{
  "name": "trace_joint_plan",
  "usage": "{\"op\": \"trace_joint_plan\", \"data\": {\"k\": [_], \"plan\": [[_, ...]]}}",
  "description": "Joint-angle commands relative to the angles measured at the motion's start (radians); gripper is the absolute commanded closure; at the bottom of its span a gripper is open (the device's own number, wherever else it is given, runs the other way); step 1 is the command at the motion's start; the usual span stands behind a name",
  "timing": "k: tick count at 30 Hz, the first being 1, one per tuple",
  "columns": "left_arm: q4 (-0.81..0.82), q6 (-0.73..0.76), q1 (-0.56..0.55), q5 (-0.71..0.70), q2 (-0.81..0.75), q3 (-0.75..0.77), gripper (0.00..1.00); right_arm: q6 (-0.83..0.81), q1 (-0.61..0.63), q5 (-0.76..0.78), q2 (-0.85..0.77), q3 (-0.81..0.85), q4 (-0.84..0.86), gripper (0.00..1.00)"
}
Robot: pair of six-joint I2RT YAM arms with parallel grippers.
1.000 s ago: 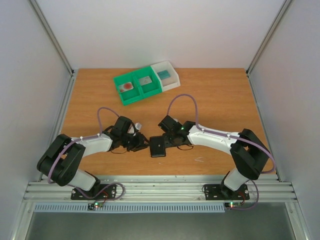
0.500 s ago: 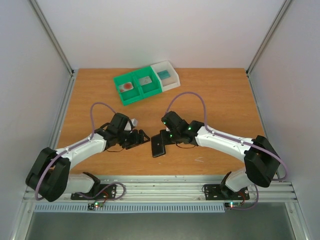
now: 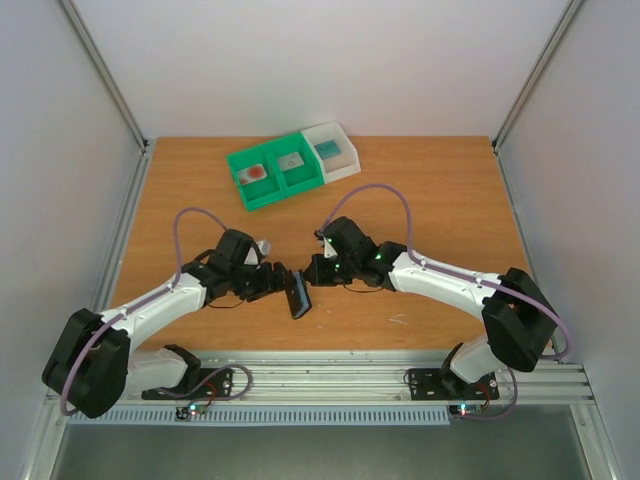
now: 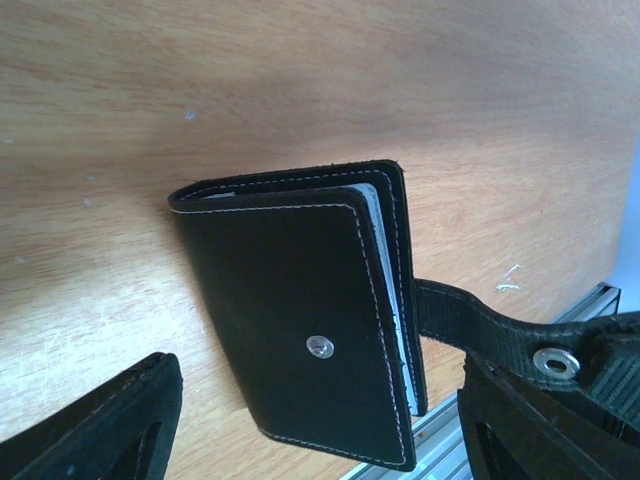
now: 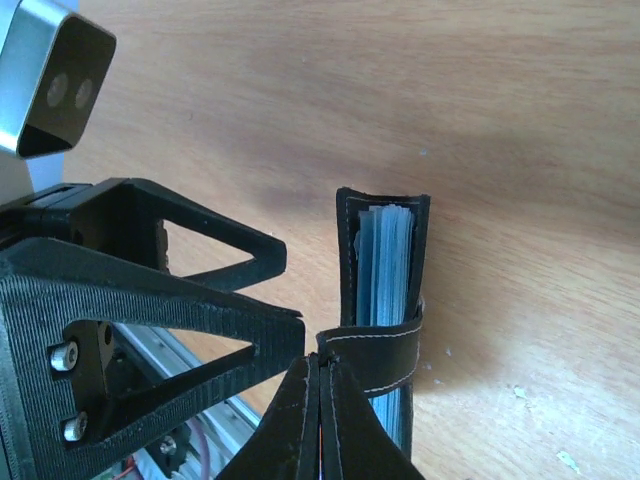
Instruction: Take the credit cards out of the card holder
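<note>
The black card holder [image 3: 298, 298] stands on its edge, folded nearly closed, between my two grippers at the table's front middle. My right gripper [image 3: 312, 272] is shut on its clasp tab [image 5: 385, 352], which is pulled out away from the holder [image 5: 385, 250]. Grey-blue pockets [image 5: 388, 265] show between the covers. My left gripper [image 3: 272, 283] is open just left of the holder, whose black outer face and snap [image 4: 319, 346] fill its wrist view. Thin pale edges [image 4: 385, 290] show inside the fold; I cannot tell cards from pockets there.
Green bins [image 3: 278, 172] and a white bin [image 3: 335, 150] stand at the back middle. A pale card with a red blotch [image 3: 256, 172] lies in the left green compartment. The metal rail [image 3: 320, 380] runs along the table's front edge.
The holder lay closed and flat, then tilted; now it stands on edge, folded, a little further left. My left gripper has opened beside it; my right gripper stays on the tab side.
</note>
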Motion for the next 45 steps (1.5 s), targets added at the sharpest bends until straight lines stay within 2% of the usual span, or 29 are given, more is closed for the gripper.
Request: {"op": "trace_joint_plan", "data": {"k": [1,6,16,28,32,38,45], "plan": [[0.004,0.018,0.003,0.0,-0.024,-0.019,0.24,0.073,-0.02,-0.09,0.003,-0.031,0.107,0.99],[-0.023,0.04,0.003,-0.011,-0.021,-0.006,0.24,0.086,-0.035,-0.071,-0.02,-0.052,0.102,0.99],[0.008,0.037,0.003,0.008,-0.007,-0.024,0.25,0.137,-0.056,-0.155,-0.063,-0.088,0.172,0.99],[0.045,0.037,0.003,0.015,0.048,-0.03,0.31,0.151,-0.069,-0.152,-0.082,-0.122,0.18,0.99],[0.055,0.034,0.003,0.017,0.06,-0.038,0.36,0.125,-0.097,-0.079,-0.107,-0.138,0.095,0.99],[0.017,0.051,0.003,-0.014,0.056,-0.032,0.37,0.064,-0.145,0.085,-0.141,-0.176,-0.075,0.99],[0.023,0.058,0.003,-0.024,0.077,-0.032,0.39,0.043,-0.147,0.204,-0.11,-0.241,-0.155,0.99]]}}
